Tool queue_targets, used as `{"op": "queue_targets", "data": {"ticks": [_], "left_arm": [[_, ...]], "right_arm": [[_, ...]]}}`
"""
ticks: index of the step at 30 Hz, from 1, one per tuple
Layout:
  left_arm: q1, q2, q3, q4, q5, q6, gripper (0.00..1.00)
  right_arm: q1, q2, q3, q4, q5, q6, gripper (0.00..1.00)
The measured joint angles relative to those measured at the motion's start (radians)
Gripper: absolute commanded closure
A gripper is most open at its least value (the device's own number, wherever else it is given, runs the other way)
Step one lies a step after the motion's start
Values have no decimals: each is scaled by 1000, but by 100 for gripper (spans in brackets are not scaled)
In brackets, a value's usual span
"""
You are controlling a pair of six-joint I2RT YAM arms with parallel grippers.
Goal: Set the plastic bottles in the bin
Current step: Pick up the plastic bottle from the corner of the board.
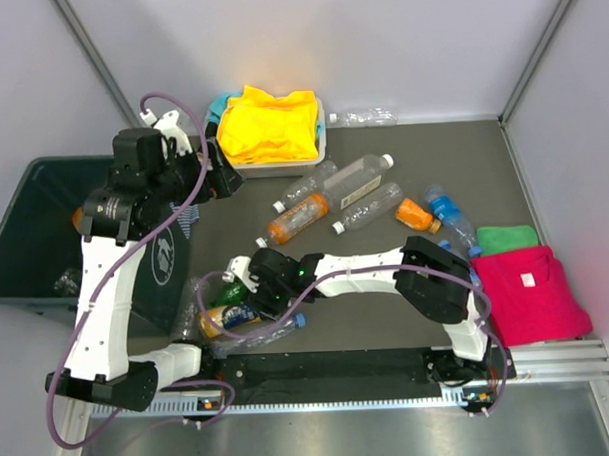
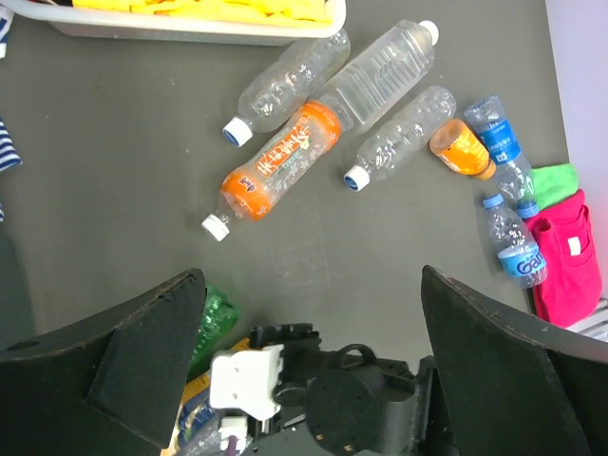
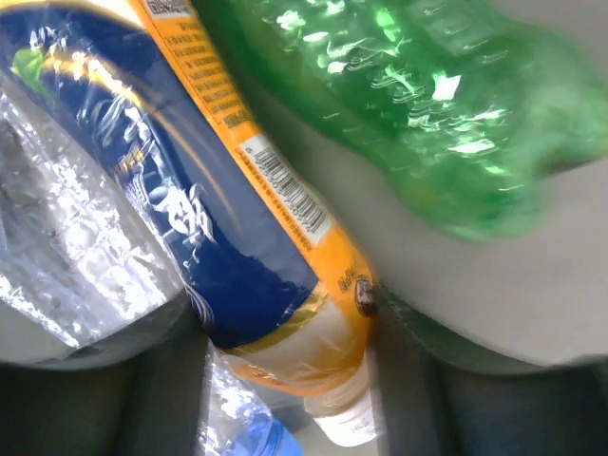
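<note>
My right gripper (image 1: pixel 244 293) reaches left into a heap of bottles at the near left. In the right wrist view its jaws (image 3: pixel 285 318) grip a yellow-and-blue labelled bottle (image 3: pixel 237 218) near its neck. A green bottle (image 3: pixel 418 104) lies beside it, and a clear crushed bottle (image 3: pixel 66 218) on the other side. My left gripper (image 1: pixel 221 177) hangs open and empty high above the table, beside the dark green bin (image 1: pixel 30 233). Several more bottles lie mid-table: an orange one (image 1: pixel 297 218), clear ones (image 1: pixel 358 176) and a blue-labelled one (image 1: pixel 452 219).
A white tray (image 1: pixel 277 169) of yellow cloth stands at the back, with a clear bottle (image 1: pixel 366 117) to its right by the wall. A pink cloth (image 1: pixel 527 290) and a green cloth (image 1: pixel 505 239) lie at the right. Some bottles lie inside the bin (image 1: pixel 66 282).
</note>
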Motion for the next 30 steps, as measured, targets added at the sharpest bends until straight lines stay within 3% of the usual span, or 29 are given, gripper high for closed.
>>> {"op": "queue_targets", "data": {"ticks": [2,6,19,30], "left_arm": [[0,0,-6,0,2,0,1],[0,1,-30,1,8,0,1],[0,1,-133,63,62,-32,1],[0,-34,-279,210,91,-162,1]], "right_arm": [[0,-22,-29,13,24,4,73],[-1,-91,-118,37,89,19,81],[-105,-454,-262,37,306,68,86],[-145,-516,-103,-30,401,155,87]]}}
